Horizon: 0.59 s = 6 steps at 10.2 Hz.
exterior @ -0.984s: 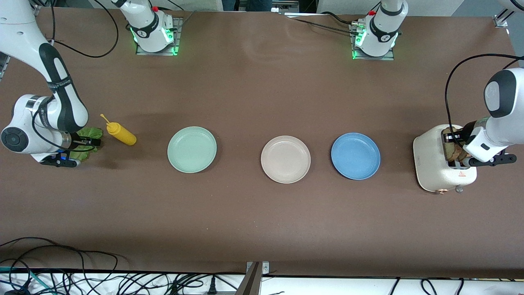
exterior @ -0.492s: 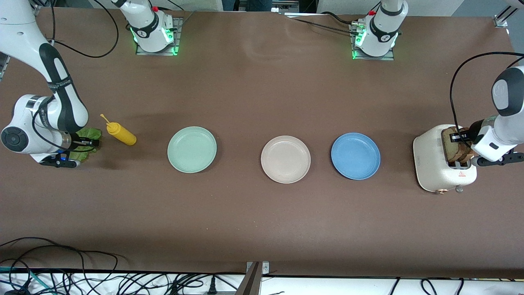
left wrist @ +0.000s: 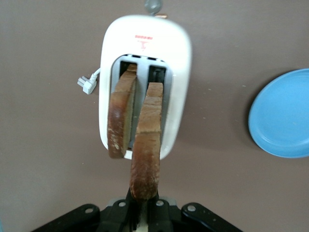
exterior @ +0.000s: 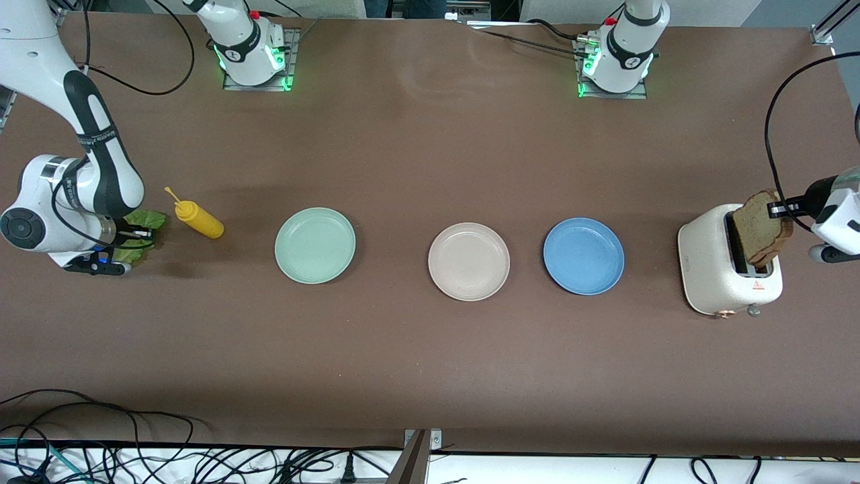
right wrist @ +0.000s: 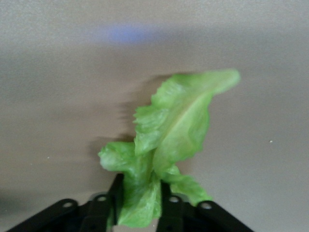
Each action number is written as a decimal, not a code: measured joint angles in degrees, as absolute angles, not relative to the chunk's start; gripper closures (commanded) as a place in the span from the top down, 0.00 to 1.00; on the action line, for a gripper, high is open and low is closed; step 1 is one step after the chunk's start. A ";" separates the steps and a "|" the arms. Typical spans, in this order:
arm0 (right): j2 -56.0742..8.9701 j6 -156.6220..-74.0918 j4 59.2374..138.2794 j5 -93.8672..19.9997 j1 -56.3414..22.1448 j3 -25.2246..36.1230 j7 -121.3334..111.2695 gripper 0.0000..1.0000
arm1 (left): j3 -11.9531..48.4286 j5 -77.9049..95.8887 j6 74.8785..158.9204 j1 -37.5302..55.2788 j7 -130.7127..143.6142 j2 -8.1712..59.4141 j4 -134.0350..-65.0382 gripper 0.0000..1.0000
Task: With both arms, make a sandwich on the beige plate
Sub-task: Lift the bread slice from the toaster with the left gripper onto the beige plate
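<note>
You have the left gripper [left wrist: 143, 212] clamped on a bread slice [left wrist: 146, 145] over the toaster [exterior: 712, 282]; the right gripper [right wrist: 140, 205] is closing on the lettuce leaf [right wrist: 169, 140], both for the beige plate [exterior: 469, 261].

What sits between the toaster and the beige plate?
Only the blue plate lies between the toaster and the beige plate; the front view shows bare table either side of it.

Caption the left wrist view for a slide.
Left gripper shut on a bread slice lifted above the white toaster, a second slice in its slot.
</note>
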<state>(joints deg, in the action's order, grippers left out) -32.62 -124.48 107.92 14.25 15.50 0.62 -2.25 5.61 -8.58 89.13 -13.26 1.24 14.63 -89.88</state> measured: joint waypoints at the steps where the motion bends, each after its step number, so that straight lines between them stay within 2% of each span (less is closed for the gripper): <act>1: -32.63 -124.41 107.93 14.25 15.49 0.59 -2.58 0.00 | 7.86 -8.57 87.08 -13.17 1.25 14.56 -87.88 0.00; 4: -32.75 -124.53 107.88 14.25 15.50 0.59 -4.79 0.00 | 15.29 -6.49 84.88 -12.59 1.47 14.60 -85.35 0.00; 6: -32.33 -124.18 107.12 14.25 15.50 0.59 -5.76 0.00 | 16.18 1.12 84.77 -10.94 1.35 15.48 -85.39 0.00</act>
<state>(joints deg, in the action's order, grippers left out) -32.33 -124.18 107.12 14.25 15.50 0.59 -5.76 16.18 1.12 84.77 -10.94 1.35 15.48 -85.39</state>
